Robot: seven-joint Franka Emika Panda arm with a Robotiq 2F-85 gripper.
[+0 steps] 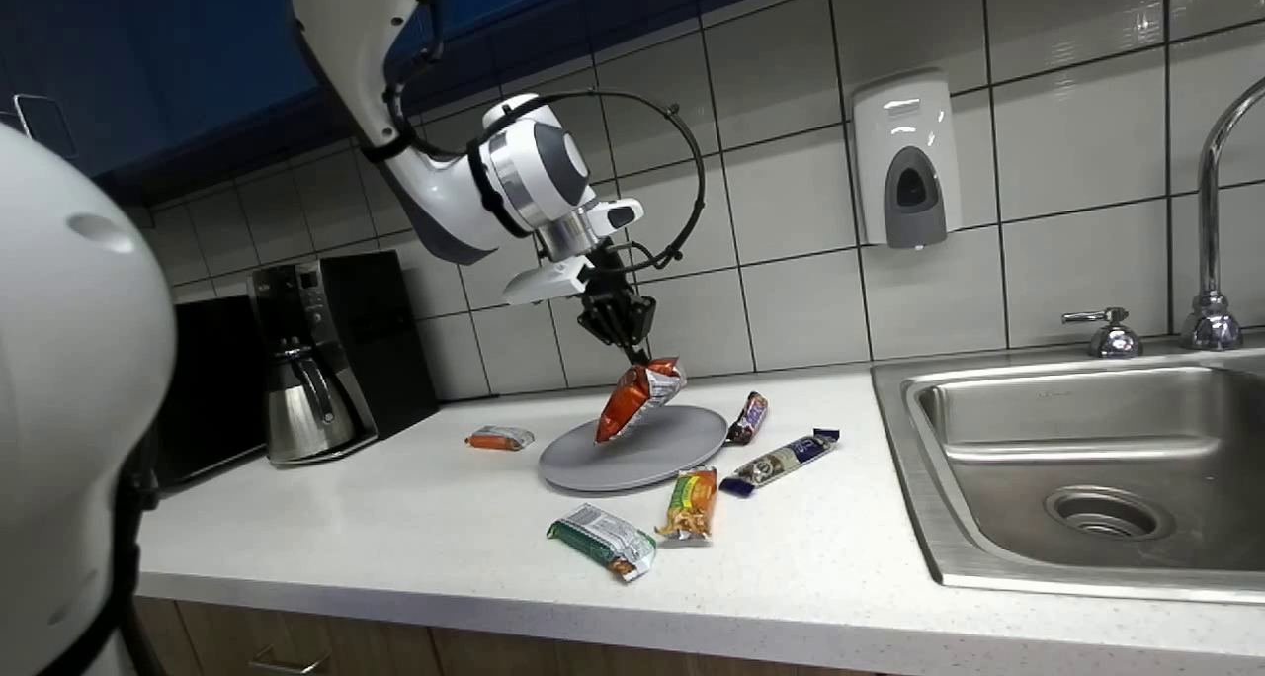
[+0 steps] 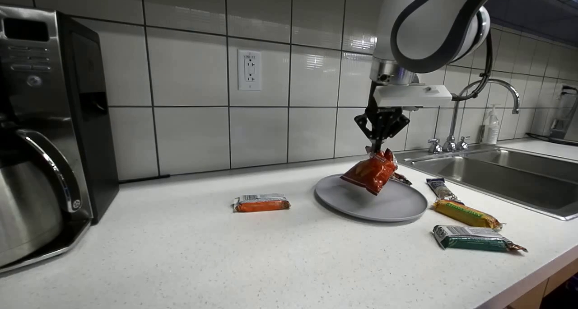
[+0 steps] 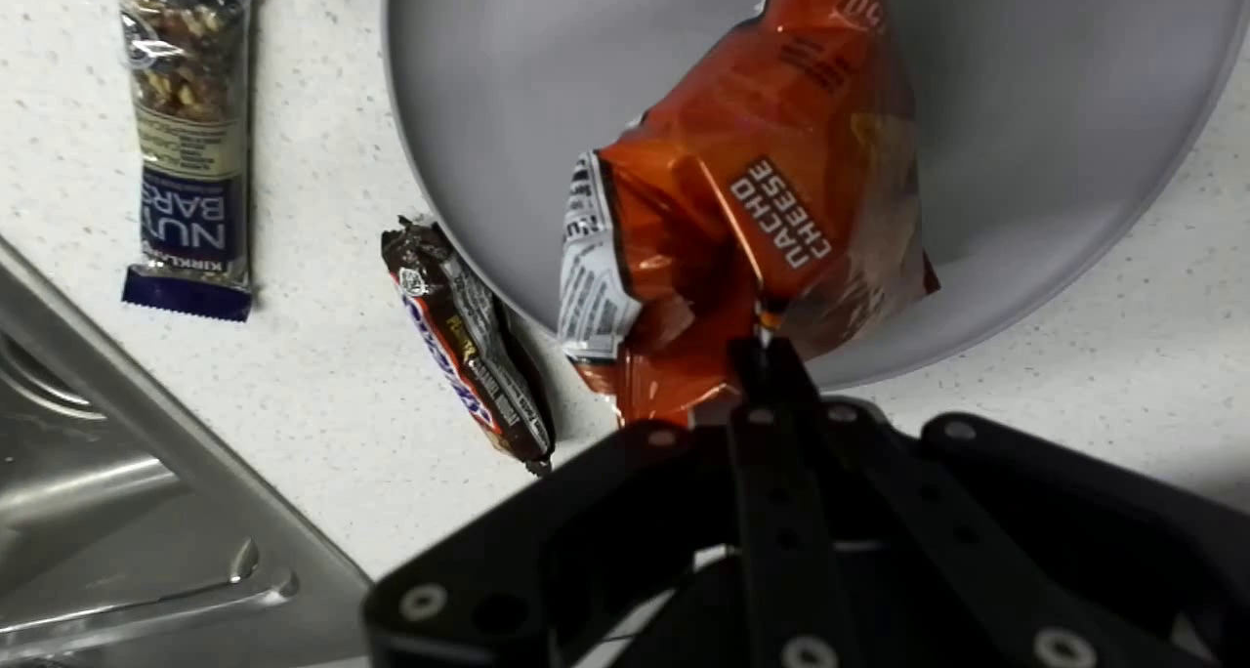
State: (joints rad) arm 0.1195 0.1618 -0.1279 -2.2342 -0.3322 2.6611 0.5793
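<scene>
My gripper (image 3: 770, 355) is shut on a red-orange nacho cheese chip bag (image 3: 771, 199), pinching it by one edge. In both exterior views the bag (image 1: 625, 404) (image 2: 371, 171) hangs tilted below the fingertips (image 1: 637, 353) (image 2: 376, 147), over a round grey plate (image 1: 692, 439) (image 2: 343, 205). I cannot tell whether its lower corner touches the plate. A brown Snickers bar (image 3: 469, 346) lies beside the plate's rim, partly hidden behind the bag in an exterior view (image 2: 402, 179). A nut bar with blue ends (image 3: 190, 150) lies farther out, toward the sink.
A yellow-orange bar (image 1: 690, 503) and a green bar (image 1: 603, 538) lie near the plate. An orange-and-grey bar (image 2: 262, 203) lies toward the coffee maker (image 1: 311, 399). A steel sink (image 1: 914, 488) with a faucet is set in the counter. A tiled wall with a soap dispenser (image 1: 907, 157) stands behind.
</scene>
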